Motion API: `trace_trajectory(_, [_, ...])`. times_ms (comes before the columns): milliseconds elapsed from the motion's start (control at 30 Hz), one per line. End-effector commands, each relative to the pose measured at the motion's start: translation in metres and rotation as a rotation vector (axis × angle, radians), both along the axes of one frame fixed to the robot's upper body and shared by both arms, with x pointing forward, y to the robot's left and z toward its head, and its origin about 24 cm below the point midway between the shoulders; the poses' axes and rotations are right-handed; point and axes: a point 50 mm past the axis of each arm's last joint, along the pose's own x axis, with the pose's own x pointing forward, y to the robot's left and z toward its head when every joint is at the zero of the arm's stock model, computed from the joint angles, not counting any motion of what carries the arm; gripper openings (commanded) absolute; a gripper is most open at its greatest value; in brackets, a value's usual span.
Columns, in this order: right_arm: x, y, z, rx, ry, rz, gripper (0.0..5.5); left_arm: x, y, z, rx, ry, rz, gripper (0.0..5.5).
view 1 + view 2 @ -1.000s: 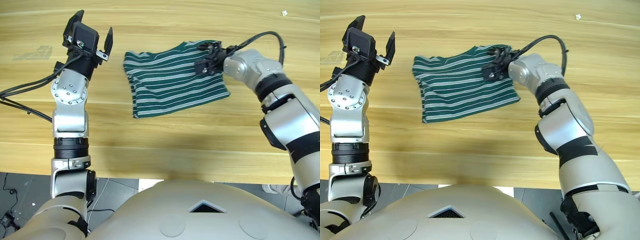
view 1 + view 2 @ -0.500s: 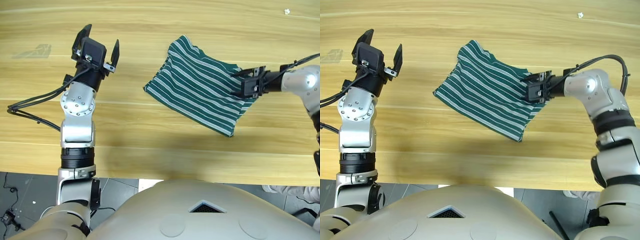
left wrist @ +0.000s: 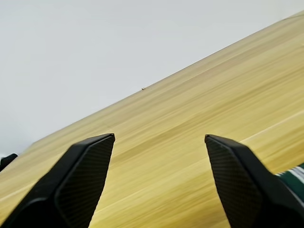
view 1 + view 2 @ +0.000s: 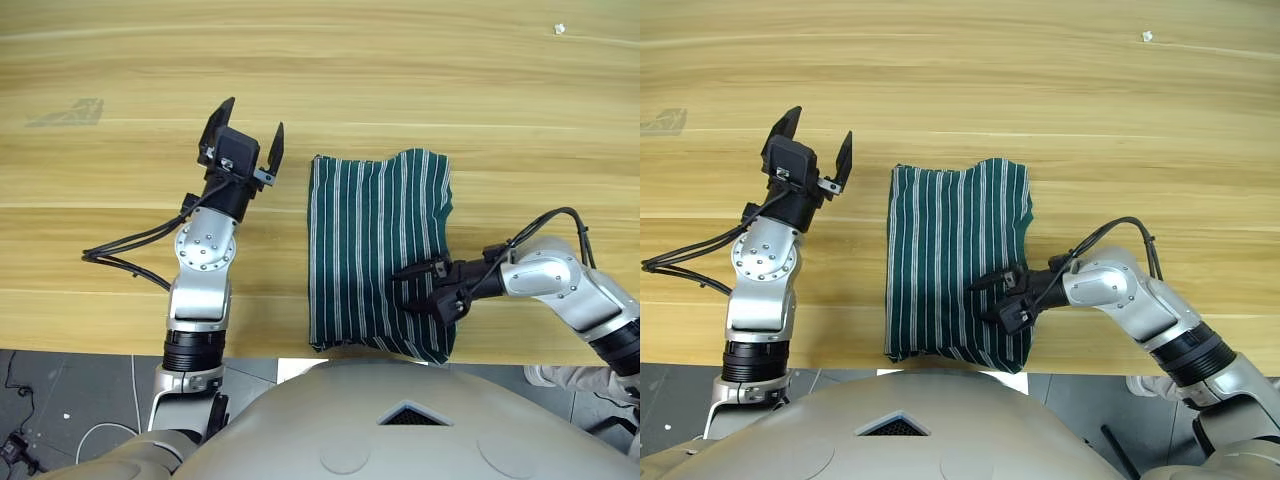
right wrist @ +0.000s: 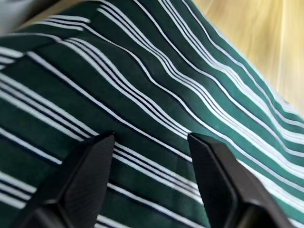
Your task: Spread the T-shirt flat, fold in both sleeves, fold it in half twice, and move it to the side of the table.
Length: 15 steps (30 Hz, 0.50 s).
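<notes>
The folded T-shirt (image 4: 375, 250), dark green with thin white stripes, lies flat at the table's near edge, its near hem reaching the edge. My right gripper (image 4: 422, 288) sits low over the shirt's near right corner, open, with striped cloth (image 5: 156, 95) showing between its fingers (image 5: 85, 175). My left gripper (image 4: 243, 140) is raised just left of the shirt's far left corner, open and holding nothing. In the left wrist view its fingers (image 3: 83, 175) frame bare table, and a sliver of the shirt (image 3: 295, 175) shows beside them.
The wooden table (image 4: 320, 60) stretches wide beyond and to both sides of the shirt. A small white scrap (image 4: 560, 29) lies far right, and a grey mark (image 4: 75, 110) far left. Black cables (image 4: 125, 245) trail from the left arm.
The right gripper swung the shirt from the far middle to the near edge, turning it, and has let go. The left arm moved nearer and rightward, beside the shirt.
</notes>
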Motion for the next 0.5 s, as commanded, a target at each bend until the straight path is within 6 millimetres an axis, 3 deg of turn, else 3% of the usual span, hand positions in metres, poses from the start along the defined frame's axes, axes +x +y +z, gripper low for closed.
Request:
trace_trajectory(33, [0.013,-0.001,-0.018,-0.072,-0.039,-0.045,2.84,0.000,-0.001,-0.003,0.006,0.018,0.003,3.52])
trace_trajectory(233, [0.058,-0.019,-0.013,-0.164,-0.270,-0.134,2.84,-0.001,0.005,-0.003,0.017,0.020,0.010,3.52])
trace_trajectory(300, [0.065,-0.018,-0.011,-0.139,-0.294,-0.152,2.84,-0.002,0.005,-0.005,0.017,0.024,0.015,3.52])
trace_trajectory(400, [0.064,-0.012,-0.012,-0.103,-0.283,-0.148,2.84,-0.003,0.002,-0.004,0.019,0.016,0.009,3.52])
trace_trajectory(500, [0.050,-0.005,-0.012,-0.039,-0.186,-0.145,2.84,-0.003,0.003,-0.005,0.024,0.018,0.008,3.52])
